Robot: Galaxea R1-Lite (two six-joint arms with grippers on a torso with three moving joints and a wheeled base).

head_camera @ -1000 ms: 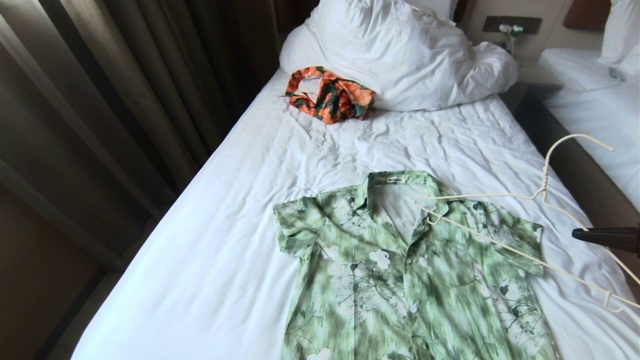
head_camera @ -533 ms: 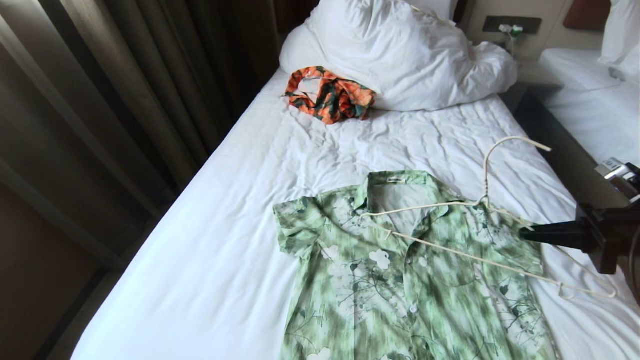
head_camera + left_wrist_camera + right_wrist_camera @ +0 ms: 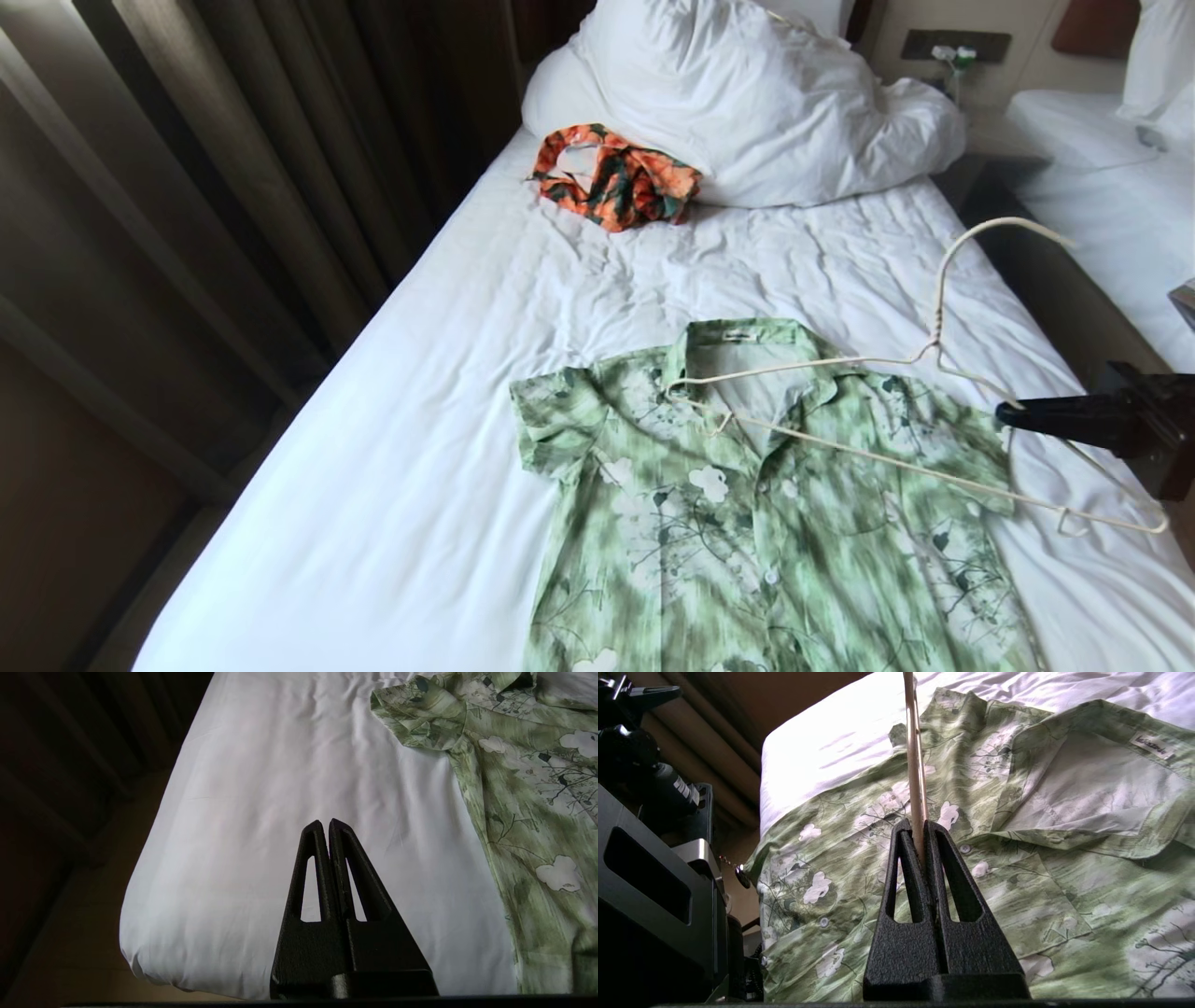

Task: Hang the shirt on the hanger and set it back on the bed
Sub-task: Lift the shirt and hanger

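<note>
The green flowered shirt (image 3: 747, 504) lies flat and face up on the bed (image 3: 429, 448), collar open toward the pillow. My right gripper (image 3: 1006, 413) comes in from the right edge and is shut on the cream hanger (image 3: 896, 459), gripping one sloping arm. The hanger hangs tilted above the shirt, its far tip over the open collar and its hook (image 3: 971, 247) raised. In the right wrist view the hanger wire (image 3: 915, 765) rises from between the shut fingers of the gripper (image 3: 918, 825), over the shirt (image 3: 1017, 858). My left gripper (image 3: 325, 823) is shut and empty, low near the bed's foot corner, beside the shirt's sleeve (image 3: 420, 718).
A white pillow (image 3: 738, 93) and a crumpled orange-and-green garment (image 3: 616, 177) lie at the head of the bed. Dark curtains (image 3: 205, 187) run along the left. A dark gap (image 3: 1055, 280) separates a second white bed (image 3: 1111, 187) on the right.
My right gripper has carried the hanger leftward over the shirt, bringing its far tip across the open collar to the collar's left edge. The hook has swung up. The left arm is still.
</note>
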